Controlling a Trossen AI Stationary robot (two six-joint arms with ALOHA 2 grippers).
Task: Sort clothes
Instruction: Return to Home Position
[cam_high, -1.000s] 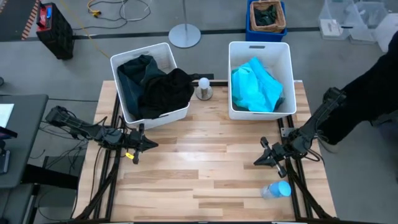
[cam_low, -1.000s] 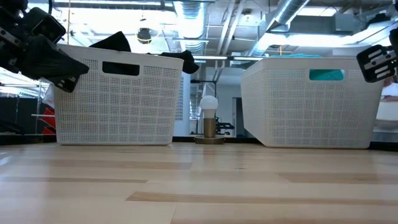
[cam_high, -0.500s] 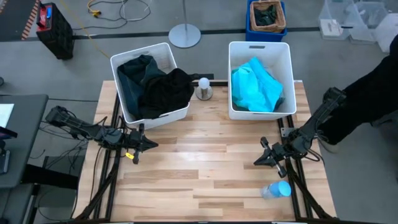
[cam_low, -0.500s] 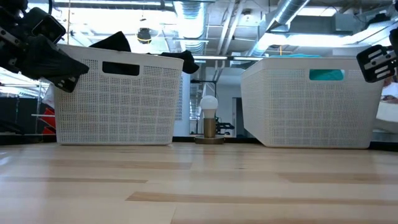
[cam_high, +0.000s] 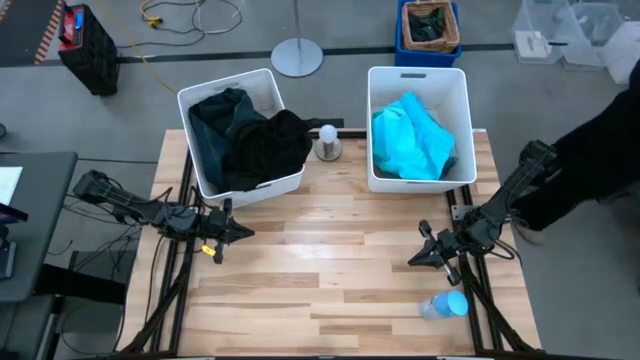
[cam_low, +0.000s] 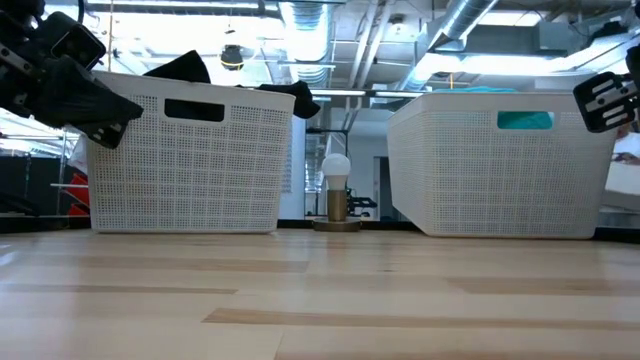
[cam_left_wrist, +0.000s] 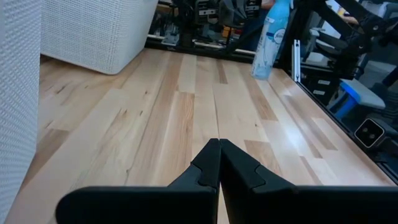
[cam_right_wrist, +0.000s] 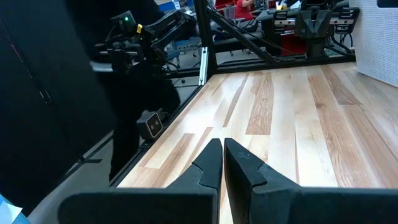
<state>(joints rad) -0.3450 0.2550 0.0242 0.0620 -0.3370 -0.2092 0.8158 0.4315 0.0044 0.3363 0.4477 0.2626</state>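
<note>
The black garment (cam_high: 268, 148) and the dark teal-green garment (cam_high: 212, 122) lie heaped in the left white basket (cam_high: 232, 190); black cloth hangs over its rim in the low view (cam_low: 183, 66). The bright turquoise garment (cam_high: 412, 138) lies in the right white basket (cam_high: 418, 78). The grey-blue garment is not in view. My left gripper (cam_high: 248, 233) is shut and empty over the table's left side, near the left basket's front. My right gripper (cam_high: 412, 262) is shut and empty over the table's right side; both show shut in their wrist views (cam_left_wrist: 219, 146) (cam_right_wrist: 222, 144).
A small stand with a white ball (cam_high: 327, 142) is between the baskets. A clear bottle with a blue cap (cam_high: 444, 305) lies at the table's near right. A blue crate with dark cloth (cam_high: 430, 26) is on the floor beyond the table. A person in dark clothing (cam_high: 600, 140) is at the right.
</note>
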